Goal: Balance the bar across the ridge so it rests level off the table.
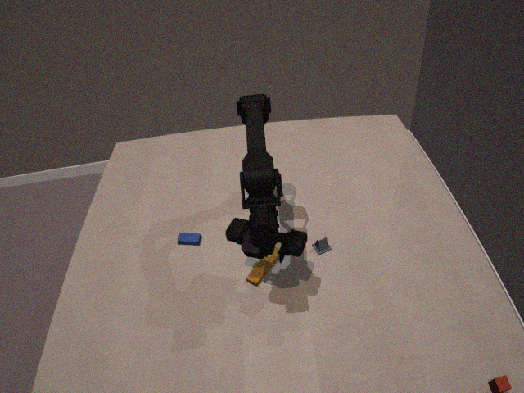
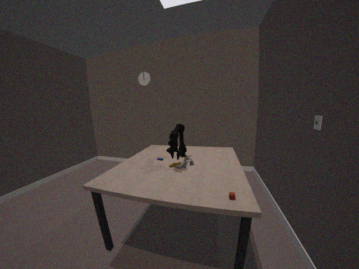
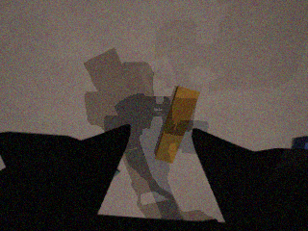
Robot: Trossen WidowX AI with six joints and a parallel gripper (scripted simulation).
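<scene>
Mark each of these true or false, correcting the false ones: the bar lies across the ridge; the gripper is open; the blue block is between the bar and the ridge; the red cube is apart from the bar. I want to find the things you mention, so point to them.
1. The bar (image 1: 256,274) (image 2: 175,164) (image 3: 185,107) lies across the ridge (image 1: 322,246) (image 2: 191,162). False: it lies on the table beside it.
2. The gripper (image 1: 270,256) (image 2: 175,158) (image 3: 161,130) is open. True.
3. The blue block (image 1: 189,238) (image 2: 160,158) (image 3: 300,142) is between bar and ridge. False: the bar is between them.
4. The red cube (image 1: 500,384) (image 2: 232,195) is apart from the bar. True.
</scene>
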